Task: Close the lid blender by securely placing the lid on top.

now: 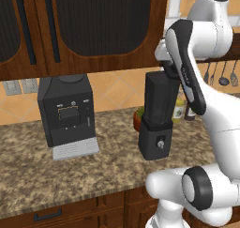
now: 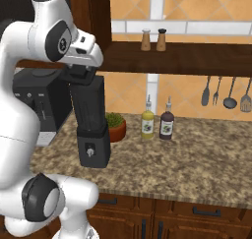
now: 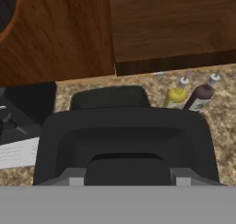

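The dark grey blender [image 1: 157, 119] [image 2: 91, 130] stands on the granite counter, its knob facing the front edge. My gripper [image 2: 81, 78] [image 1: 171, 70] hangs directly over the jar's top, partly hidden by the arm in the left base view. In the hand view the wide black lid covers most of the jar. The lid's raised black handle sits between the two grey fingertips, and the gripper is shut on it. How far the lid is above the rim cannot be told.
A black coffee machine [image 1: 68, 112] [image 2: 37, 105] stands left of the blender. Behind it are a potted plant [image 2: 115, 125] and two bottles [image 2: 147, 122] [image 2: 167, 122]. Wooden cabinets [image 1: 93, 25] hang close overhead; a shelf [image 2: 187, 58] and utensils [image 2: 226, 93] lie to the right.
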Motion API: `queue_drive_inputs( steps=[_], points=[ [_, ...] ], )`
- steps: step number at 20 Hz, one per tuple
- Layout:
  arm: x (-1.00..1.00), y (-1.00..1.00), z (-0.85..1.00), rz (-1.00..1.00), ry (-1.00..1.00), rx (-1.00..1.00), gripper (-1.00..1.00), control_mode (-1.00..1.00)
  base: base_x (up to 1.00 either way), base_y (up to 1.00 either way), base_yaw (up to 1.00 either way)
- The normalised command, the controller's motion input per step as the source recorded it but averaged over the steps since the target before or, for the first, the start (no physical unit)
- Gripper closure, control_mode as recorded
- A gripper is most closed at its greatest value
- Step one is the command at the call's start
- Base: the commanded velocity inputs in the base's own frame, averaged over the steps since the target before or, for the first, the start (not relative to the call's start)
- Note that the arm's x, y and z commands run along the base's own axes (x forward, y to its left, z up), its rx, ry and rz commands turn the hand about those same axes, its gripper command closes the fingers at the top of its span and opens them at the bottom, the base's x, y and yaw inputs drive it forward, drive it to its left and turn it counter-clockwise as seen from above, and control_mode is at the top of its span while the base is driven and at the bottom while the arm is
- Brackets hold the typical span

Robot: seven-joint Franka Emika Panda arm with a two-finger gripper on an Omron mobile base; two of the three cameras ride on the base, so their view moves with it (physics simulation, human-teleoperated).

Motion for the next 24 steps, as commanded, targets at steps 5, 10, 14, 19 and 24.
queue_drive_inputs(
  steps=[5,10,14,19,24],
  points=[
    [0.7,0.0,0.01,0.16,0.04,0.0,1.0,-1.0,0.0,0.0,0.0],
    [0.14,0.0,-0.12,0.11,0.04,-0.07,1.0,-1.0,0.0,0.0,0.0],
    [-0.01,0.0,-0.33,0.02,0.02,-0.07,1.0,-1.0,0.0,0.0,0.0],
    [-0.04,0.0,-0.39,0.0,0.01,-0.08,1.0,-1.0,0.0,0.0,0.0],
    [-0.05,0.02,-0.5,0.0,0.01,-0.03,1.0,-1.0,0.0,0.0,0.0]
  ],
)
